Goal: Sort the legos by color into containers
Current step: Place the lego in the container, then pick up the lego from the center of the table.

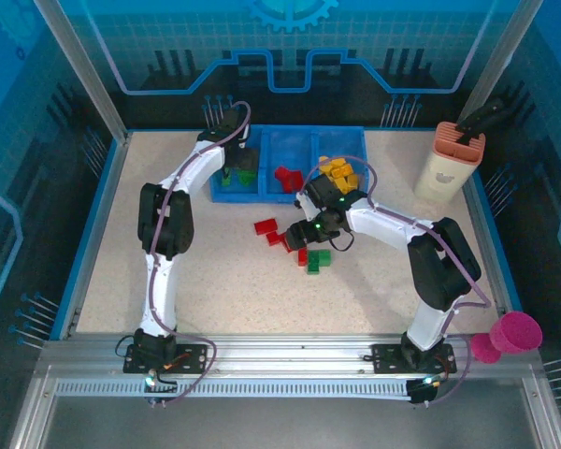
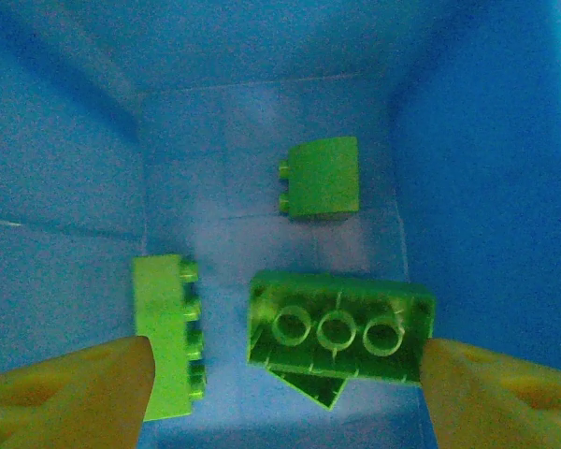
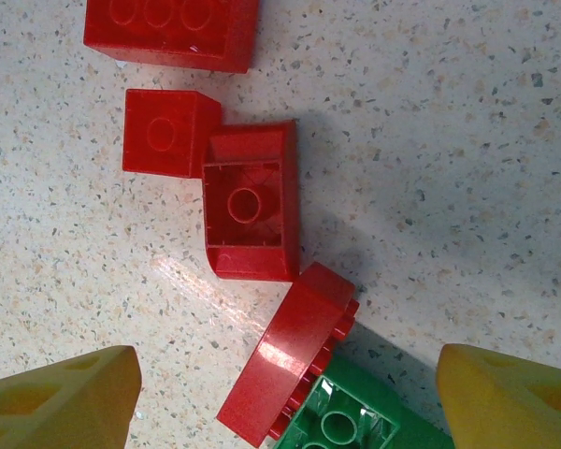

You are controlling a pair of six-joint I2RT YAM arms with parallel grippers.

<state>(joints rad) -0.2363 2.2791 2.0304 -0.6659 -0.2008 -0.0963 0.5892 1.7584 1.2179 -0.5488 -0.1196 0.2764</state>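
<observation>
My left gripper (image 1: 236, 171) hangs open inside the left compartment (image 2: 486, 187) of the blue tray (image 1: 290, 129). Between its fingers lies an upside-down green lego (image 2: 341, 327) on top of another green piece, clear of the left fingertip (image 2: 75, 393). Two more green legos (image 2: 168, 332) (image 2: 323, 178) lie on that floor. Red legos (image 1: 285, 176) fill the middle compartment and yellow ones (image 1: 338, 171) the right. My right gripper (image 3: 285, 393) is open just above the table, straddling a red lego (image 3: 290, 365) that leans on a green one (image 3: 346, 426). Other red legos (image 3: 252, 215) lie beyond.
A tall beige-and-salmon holder (image 1: 449, 164) stands at the back right. A pink cup (image 1: 516, 332) sits off the table's right edge. Low blue walls (image 1: 89, 234) border the speckled table.
</observation>
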